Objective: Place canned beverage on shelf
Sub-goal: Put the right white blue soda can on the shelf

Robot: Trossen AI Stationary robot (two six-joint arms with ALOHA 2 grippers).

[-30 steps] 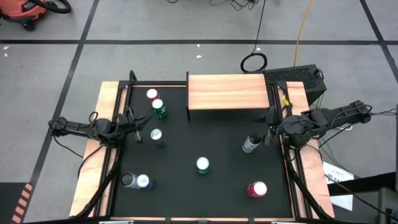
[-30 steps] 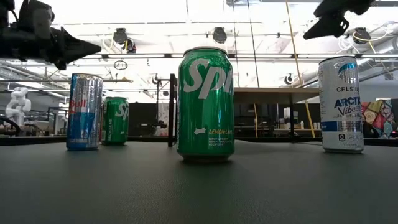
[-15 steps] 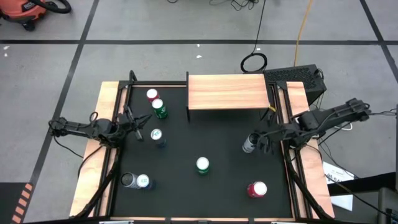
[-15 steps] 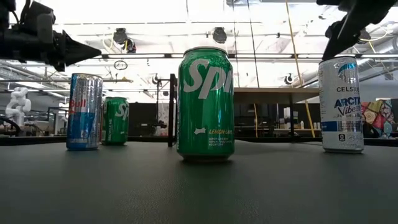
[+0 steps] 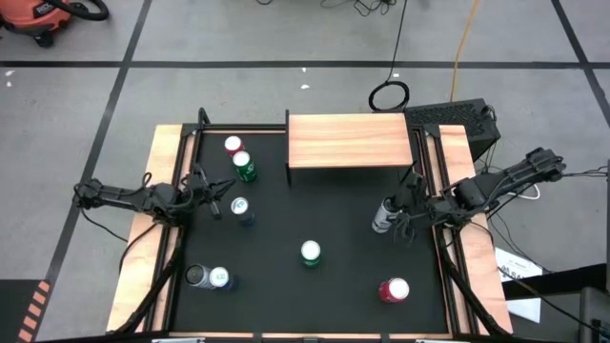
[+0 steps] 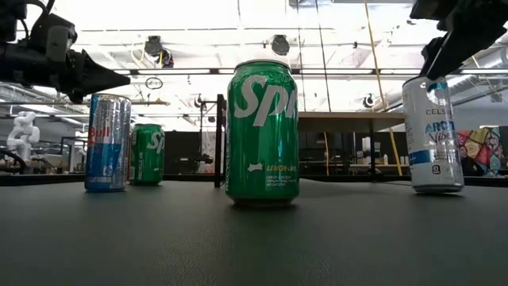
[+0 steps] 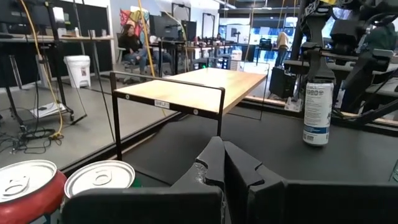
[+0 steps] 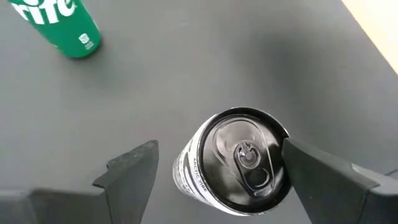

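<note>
While the left gripper [image 5: 212, 195] hangs with its fingers pressed shut at the left edge of the mat [image 5: 334, 276], just left of a blue can [image 5: 239, 207] in the high view, the right gripper [image 5: 398, 218] is down at the Celsius can [image 5: 383, 217], right of centre in that frame. The right wrist view shows its two fingers [image 8: 134, 168] spread wide on either side of the can's top [image 8: 239, 158]: one finger touches or nearly touches the rim, the other stands clear of it, so the can is flanked rather than clamped. In the low view the Celsius can [image 6: 431, 133] stands at the right of the frame, leaning slightly, with the right arm [image 6: 460, 32] coming down over it from the upper right corner. The shelf [image 5: 349, 141] stands at the top centre of the mat in the high view, its wooden top bare, and the Celsius can sits on the mat just below its right end. A green Sprite can [image 5: 311, 252] stands lower centre; in the low view it fills the middle [image 6: 263, 131]. A red can [image 5: 233, 146] and a green can [image 5: 245, 167] stand touching, left of the shelf. Two more cans [image 5: 208, 277] sit side by side at the lower left, and a red one [image 5: 395, 290] at the lower right.
</note>
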